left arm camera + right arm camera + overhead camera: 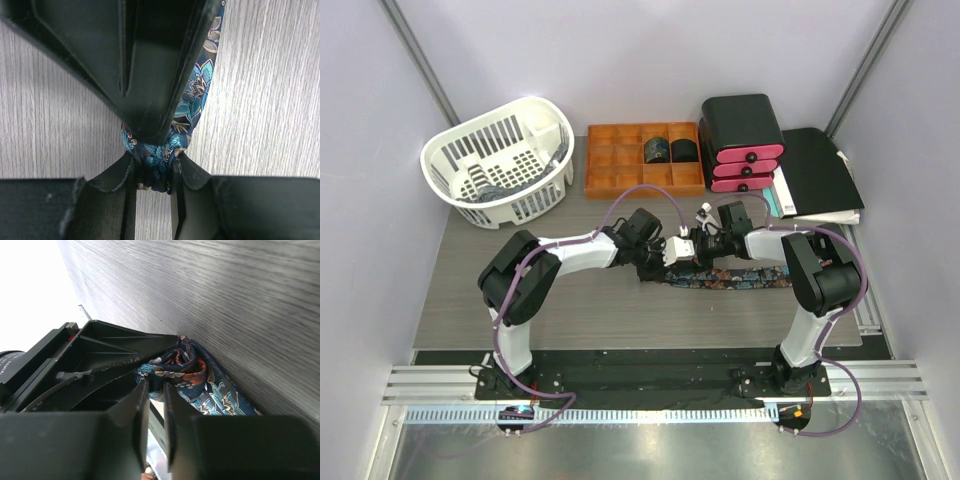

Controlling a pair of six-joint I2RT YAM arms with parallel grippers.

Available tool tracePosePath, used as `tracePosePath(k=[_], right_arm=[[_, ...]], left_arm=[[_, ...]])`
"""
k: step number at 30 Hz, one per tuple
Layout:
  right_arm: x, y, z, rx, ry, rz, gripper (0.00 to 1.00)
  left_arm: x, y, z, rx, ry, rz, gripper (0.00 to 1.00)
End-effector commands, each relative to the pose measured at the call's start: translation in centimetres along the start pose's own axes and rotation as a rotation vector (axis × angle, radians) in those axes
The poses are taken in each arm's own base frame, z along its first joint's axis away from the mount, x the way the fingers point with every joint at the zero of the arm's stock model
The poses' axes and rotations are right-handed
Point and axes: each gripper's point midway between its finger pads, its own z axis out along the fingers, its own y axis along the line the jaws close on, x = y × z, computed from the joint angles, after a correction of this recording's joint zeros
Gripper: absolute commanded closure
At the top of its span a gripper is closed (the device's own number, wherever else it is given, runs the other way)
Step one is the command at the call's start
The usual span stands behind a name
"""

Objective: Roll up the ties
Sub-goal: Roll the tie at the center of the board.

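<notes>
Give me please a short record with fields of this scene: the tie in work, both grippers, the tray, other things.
tie: on the table, stretched flat toward the right, its left end bunched
left gripper: shut on the bunched end
right gripper: at the same end, facing the left one; whether it grips cannot be told
tray: two rolled ties side by side in its back right part
other things: white basket back left; pink drawer unit back right
</notes>
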Motion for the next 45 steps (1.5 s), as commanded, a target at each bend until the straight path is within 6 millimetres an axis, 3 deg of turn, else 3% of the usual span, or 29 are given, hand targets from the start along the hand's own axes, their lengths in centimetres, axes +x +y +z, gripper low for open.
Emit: tracePosePath(k=[1, 7, 12, 14, 17, 22, 29, 32, 36, 39, 40, 45], right_arm=[[0.0, -1.0, 0.2, 0.038, -0.002, -0.008, 0.95], [0.0, -2.9, -1.4, 0.074, 0.000, 0.036, 0.99], [0.3, -4.6, -2.6, 0.096, 0.011, 0.042, 0.99], [0.7, -5.4, -2.6, 0.106, 0.022, 0.039, 0.99], [0.9, -6.5, -2.8, 0.121, 0.027, 0.054, 0.99], [1.1, -8.3, -3.4, 0.170, 0.030, 0.021, 0.99], [1.2, -10.0, -3.3, 0.224, 0.045, 0.034, 0.99], [1.0, -10.2, -2.7, 0.220, 0.044, 0.046, 0.99], [0.4, -10.1, -1.9, 0.207, 0.033, 0.045, 0.99], [0.1, -9.7, -1.0, 0.187, 0.029, 0.046, 0.99], [0.2, -9.6, -0.8, 0.185, 0.031, 0.048, 0.99], [-0.2, -8.4, 0.8, 0.124, -0.013, 0.063, 0.99]], left_arm=[[4.4, -1.3, 0.5, 0.028, 0.151, -0.062, 0.78], [4.4, -1.0, 0.4, 0.008, 0.147, -0.073, 0.74], [2.6, -0.6, -0.5, 0.004, 0.055, -0.127, 0.45], [1.1, -0.4, -1.3, -0.001, -0.004, -0.139, 0.39], [-0.5, -0.4, -2.1, -0.006, -0.069, -0.157, 0.34], [-1.7, -0.6, -2.7, -0.011, -0.131, -0.185, 0.29], [-3.4, -1.8, -2.1, 0.058, -0.232, -0.152, 0.14], [-4.3, -1.9, -1.2, 0.056, -0.279, -0.105, 0.11], [-4.6, -1.0, -0.2, 0.020, -0.323, -0.067, 0.12], [-4.7, -0.5, 0.4, 0.009, -0.323, -0.025, 0.18], [-4.6, -0.6, 0.8, 0.017, -0.315, -0.014, 0.27], [-2.7, -1.2, 1.4, 0.053, -0.219, 0.034, 0.49]])
